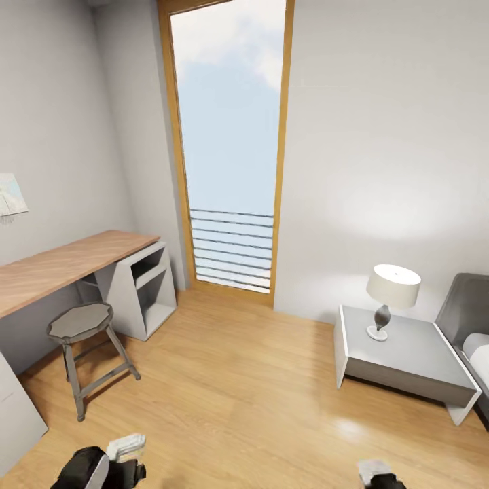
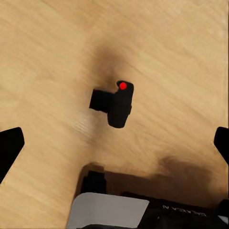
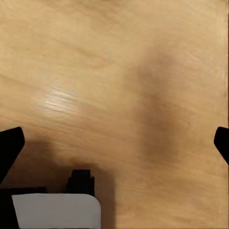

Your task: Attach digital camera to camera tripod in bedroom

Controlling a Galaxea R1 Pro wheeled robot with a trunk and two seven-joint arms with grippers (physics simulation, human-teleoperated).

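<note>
The digital camera (image 2: 117, 104), small and black with a red button on top, sits on the light wood floor (image 2: 52, 57) in the left wrist view. My left gripper (image 2: 114, 143) hangs above it, open, its dark fingertips (image 2: 10, 145) at the picture's two sides and apart from the camera. Over bare floor (image 3: 119, 71) my right gripper (image 3: 114, 143) is open with nothing between its fingers. Both arms (image 1: 102, 467) (image 1: 378, 474) show low at the head view's lower edge. The camera tripod is out of view.
This is the bedroom: a tall wood-framed window (image 1: 231, 149) stands ahead. A wood-topped white desk (image 1: 75, 261) and a grey stool (image 1: 81, 324) are at the left. A white nightstand (image 1: 407, 353) with a lamp (image 1: 390, 295) and a grey bed (image 1: 472, 326) are at the right.
</note>
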